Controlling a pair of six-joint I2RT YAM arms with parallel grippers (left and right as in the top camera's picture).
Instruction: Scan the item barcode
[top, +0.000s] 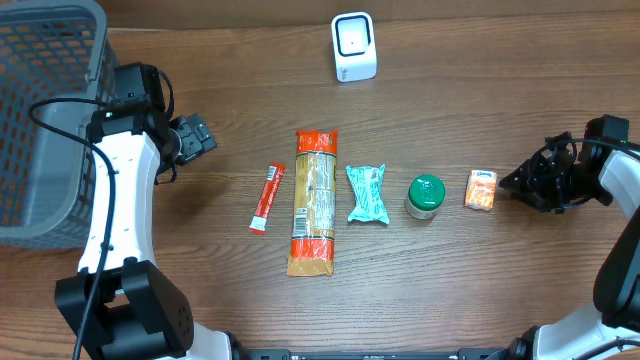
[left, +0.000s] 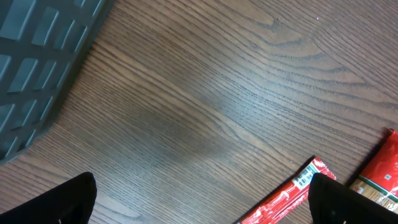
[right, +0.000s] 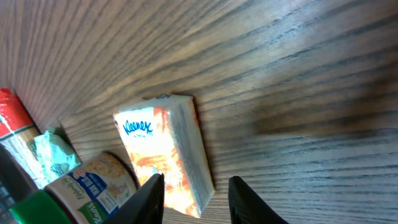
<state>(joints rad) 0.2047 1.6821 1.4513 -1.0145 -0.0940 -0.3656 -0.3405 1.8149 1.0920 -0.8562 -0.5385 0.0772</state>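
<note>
Where the wood-grain table (top: 450, 90) runs across the middle, five goods lie in a row, none touching its neighbour. They are a slim red sachet (top: 267, 197) of glossy foil with a barcode printed near one end, a long flat pasta packet (top: 313, 200) with a red top, tan middle and orange foot, a crinkled teal wrapper (top: 366, 192) pinched in at both ends, a small round jar (top: 425, 195) and a tissue pack (top: 481, 189). The jar stands upright under a green lid with a paper label wrapped round it; what it holds I cannot tell. The tissue pack is a soft rectangular block in thin film, printed orange and white, and it lies flat at the right end of the row, just beside the jar. The right gripper (top: 512, 186) sits low at the pack's right side, its dark fingers somewhat parted with the pack's near edge at the gap; they pinch nothing, though whether a fingertip touches the film cannot be told. A white scanner (top: 354, 46), a rounded box with a dark-framed window, stands at the far edge, well apart from the row. At the left edge sits a grey plastic basket (top: 40, 120) with lattice walls, and a black cable from the left arm loops over it. The left gripper (top: 195, 135) hangs beside the basket above bare wood, fingers spread wide and holding nothing.
</note>
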